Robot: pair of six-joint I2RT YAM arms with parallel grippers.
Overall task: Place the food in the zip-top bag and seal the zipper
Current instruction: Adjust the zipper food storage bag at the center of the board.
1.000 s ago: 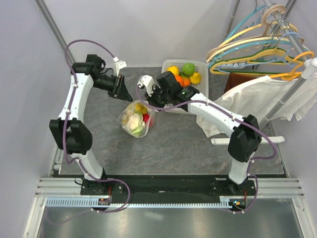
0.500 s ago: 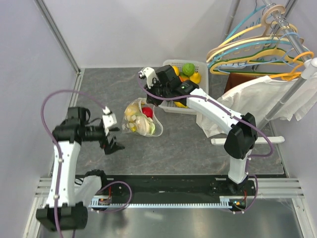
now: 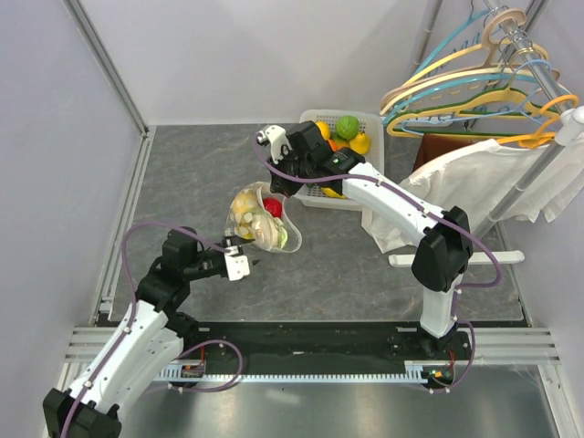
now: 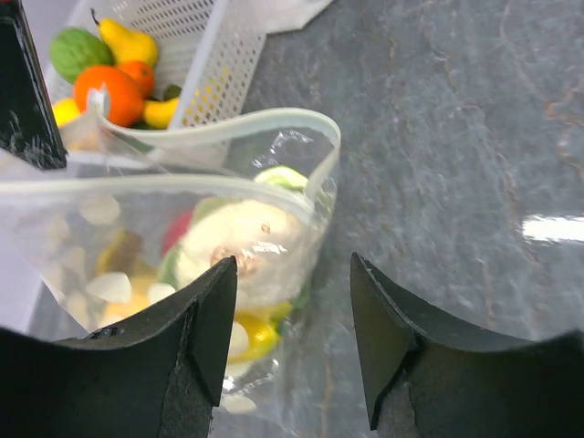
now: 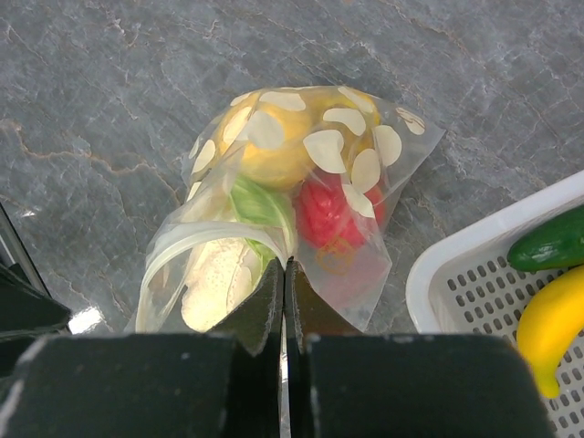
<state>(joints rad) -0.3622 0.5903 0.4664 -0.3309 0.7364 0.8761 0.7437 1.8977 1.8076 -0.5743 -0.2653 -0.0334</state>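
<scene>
Clear plastic: zip-top bag (image 5: 301, 182) runs lengthwise away from your right gripper (image 5: 285, 274), which is clamped on its rim.
Your left gripper (image 4: 294, 274): fingers apart, facing the bag.

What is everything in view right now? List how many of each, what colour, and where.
zip-top bag: one, clear with pale dots, mid-table, mouth open
food in the bag: at least four pieces, yellow, red, green, pale
basket: one, white slotted, far side of the table
food in the basket: several pieces, orange, green, yellow
hangers: several, teal, yellow, orange, wood-coloured, on a rail at far right
garment: one, white, hanging at the right edge
table: one, grey marbled
left gripper: open, just short of the bag's near side
right gripper: shut on the bag's rim
</scene>
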